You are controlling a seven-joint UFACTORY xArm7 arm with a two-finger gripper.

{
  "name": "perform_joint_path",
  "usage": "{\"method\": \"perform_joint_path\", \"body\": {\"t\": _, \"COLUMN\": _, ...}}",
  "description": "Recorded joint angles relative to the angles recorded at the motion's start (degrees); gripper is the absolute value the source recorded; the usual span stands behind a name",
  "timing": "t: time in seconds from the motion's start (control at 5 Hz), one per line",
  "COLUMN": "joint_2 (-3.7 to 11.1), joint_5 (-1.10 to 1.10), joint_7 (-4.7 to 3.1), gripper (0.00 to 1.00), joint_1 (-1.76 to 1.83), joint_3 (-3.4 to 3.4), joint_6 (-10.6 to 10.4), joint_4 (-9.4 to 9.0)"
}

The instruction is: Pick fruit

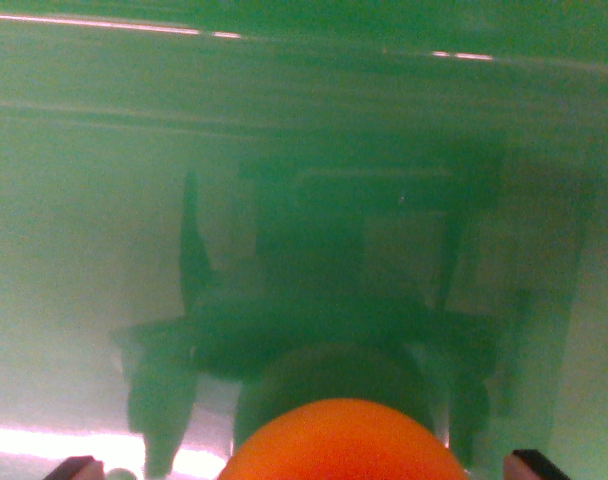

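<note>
Only the two dark fingertips (76,466) of the claw (306,467) showed, one at each bottom corner of the wrist view, set wide apart. Between them, at the bottom centre, sat a round orange fruit (342,442), its top filling only part of the gap, and neither tip could be seen touching it. The claw was open, not gripping the fruit. The wrist pointed straight at a glossy green surface (84,200) close ahead. That surface carried a blurred dark shape of the gripper and arm, and thin bright streaks ran along its top edge.
</note>
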Motion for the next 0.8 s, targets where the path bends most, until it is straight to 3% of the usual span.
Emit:
{"method": "perform_joint_path", "body": {"t": 0.4, "joint_2": 0.00, "joint_5": 0.00, "joint_7": 0.00, "gripper": 0.00, "joint_1": 0.00, "joint_3": 0.00, "joint_6": 0.0, "joint_4": 0.00}}
{"method": "perform_joint_path", "body": {"t": 0.6, "joint_2": 0.00, "joint_5": 0.00, "joint_7": 0.00, "gripper": 1.00, "joint_1": 0.00, "joint_3": 0.00, "joint_6": 0.0, "joint_4": 0.00}}
{"method": "perform_joint_path", "body": {"t": 0.8, "joint_2": 0.00, "joint_5": 0.00, "joint_7": 0.00, "gripper": 1.00, "joint_1": 0.00, "joint_3": 0.00, "joint_6": 0.0, "joint_4": 0.00}}
